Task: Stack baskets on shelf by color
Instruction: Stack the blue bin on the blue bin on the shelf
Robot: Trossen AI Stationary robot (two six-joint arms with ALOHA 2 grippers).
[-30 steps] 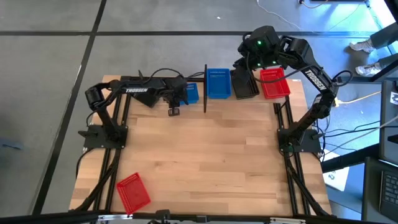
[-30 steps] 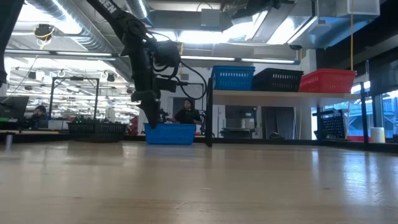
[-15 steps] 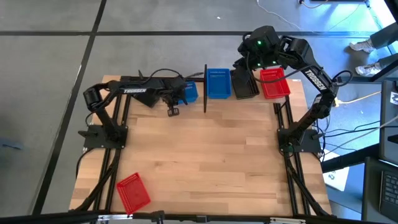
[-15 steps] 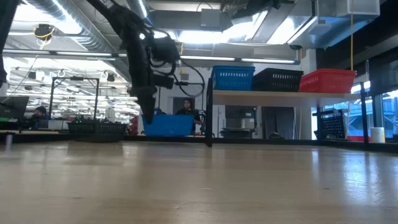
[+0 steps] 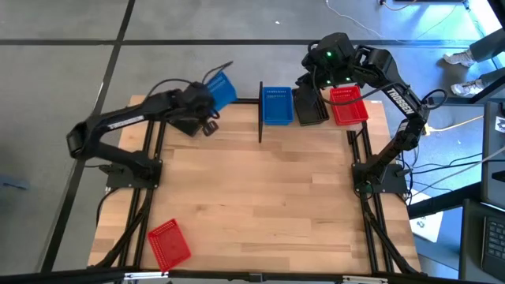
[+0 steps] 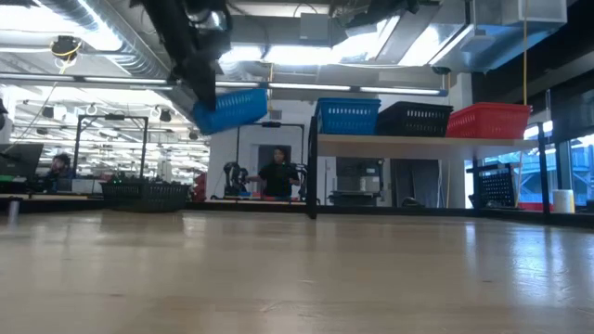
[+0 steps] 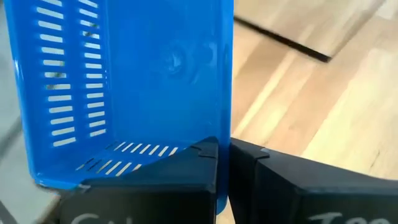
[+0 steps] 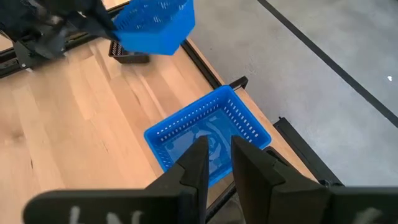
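Note:
My left gripper [image 5: 210, 102] is shut on a blue basket [image 5: 222, 88], held in the air left of the shelf [image 6: 408, 140]; in the low view this basket [image 6: 232, 109] hangs tilted at about shelf-top height. On the shelf stand a blue basket [image 5: 277, 105], a black basket [image 5: 309, 107] and a red basket [image 5: 348, 105], side by side on their bottoms. Another red basket [image 5: 169, 243] lies on the tabletop near its near left corner. My right gripper [image 8: 219, 165] hovers above the shelf, fingers close together and holding nothing. My left gripper holds the blue basket by one side wall at its rim [image 7: 224, 134], pinched with one finger [image 7: 202, 163] inside the basket and the other [image 7: 252, 163] outside. The basket is lifted clear of the table and tilted, with its open top turned partly sideways.
The shelf's thin black post [image 5: 260, 112] stands between the lifted basket and the shelf's blue basket. The wide tabletop [image 5: 260, 189] lies in front of the shelf. A person [image 6: 277, 173] sits in the room far behind the table.
My left gripper has risen from table level to about shelf-top height, taking the blue basket with it and drifting slightly toward the table's left. The basket, first resting on the table, is now lifted clear and tipped. The right arm has kept still.

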